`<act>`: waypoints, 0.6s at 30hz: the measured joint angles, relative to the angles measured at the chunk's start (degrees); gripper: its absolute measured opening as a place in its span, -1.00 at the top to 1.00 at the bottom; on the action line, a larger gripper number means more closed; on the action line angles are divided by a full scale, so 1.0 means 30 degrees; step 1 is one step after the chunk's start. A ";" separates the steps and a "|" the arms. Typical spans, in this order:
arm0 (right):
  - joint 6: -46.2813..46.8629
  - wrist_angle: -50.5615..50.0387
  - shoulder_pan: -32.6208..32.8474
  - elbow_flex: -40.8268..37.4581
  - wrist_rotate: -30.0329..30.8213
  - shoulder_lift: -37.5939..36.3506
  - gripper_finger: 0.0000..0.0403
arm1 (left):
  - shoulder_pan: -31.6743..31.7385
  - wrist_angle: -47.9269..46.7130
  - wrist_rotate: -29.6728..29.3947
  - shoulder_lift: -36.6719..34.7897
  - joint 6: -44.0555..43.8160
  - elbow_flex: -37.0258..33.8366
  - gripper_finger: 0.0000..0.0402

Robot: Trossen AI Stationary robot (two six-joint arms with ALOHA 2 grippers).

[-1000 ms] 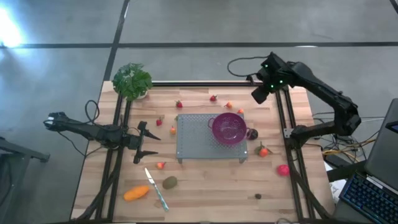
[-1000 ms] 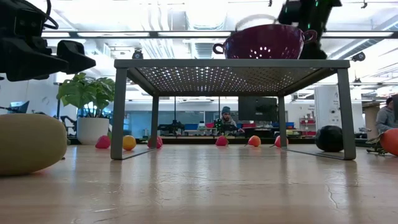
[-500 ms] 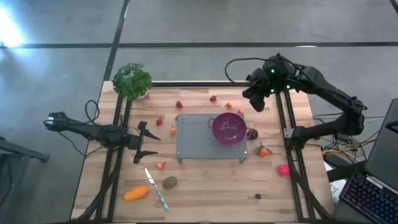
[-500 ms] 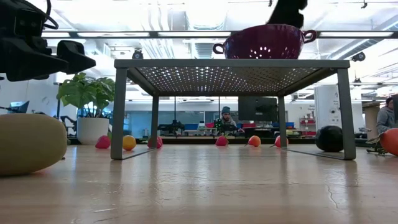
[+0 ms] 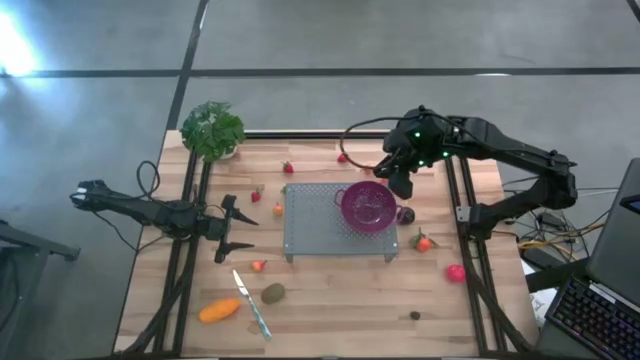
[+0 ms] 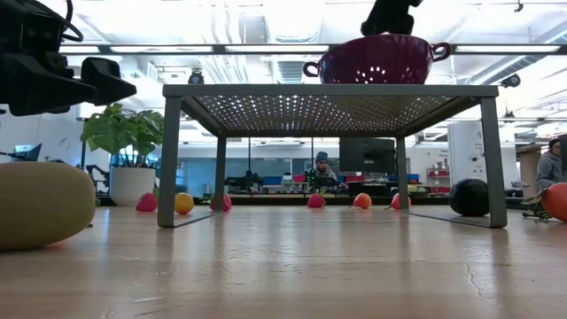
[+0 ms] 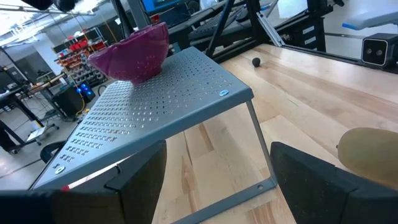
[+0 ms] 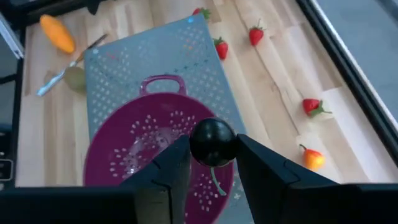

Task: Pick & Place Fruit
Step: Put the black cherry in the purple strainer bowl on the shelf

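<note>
While the left arm is lying low along the left side of the desk (image 5: 330,290), its left gripper (image 5: 238,229) is standing wide and empty, pointing toward the grey perforated rack (image 5: 310,225); the right arm is reaching in from the right rear corner, its forearm stretching leftward and its wrist bending down over the purple colander (image 5: 367,205) that is sitting on the rack; the right gripper (image 8: 212,163) is hanging partly open and empty above a dark round fruit (image 8: 212,142) on the desk, just right of the colander; the remaining fruit is lying scattered on the desk: strawberries (image 5: 288,167) along the far edge, an orange elongated piece (image 5: 219,311) and a brown-green oval one (image 5: 273,293) near the front left beside the knife (image 5: 252,306), and a pink-red ball (image 5: 456,272) at the right; a potted plant (image 5: 212,130) is occupying the far left corner.
</note>
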 joint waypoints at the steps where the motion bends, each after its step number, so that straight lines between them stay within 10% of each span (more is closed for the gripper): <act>1: -0.0001 -0.0007 0.0065 0.0000 0.0040 0.0167 0.40 | 0.0001 0.0001 0.0000 0.0006 0.0000 0.0002 -0.45; 18: -0.0131 -0.0109 0.0590 -0.0015 0.0000 0.2390 0.40 | -0.0006 0.0001 0.0000 0.0006 0.0000 0.0000 -0.45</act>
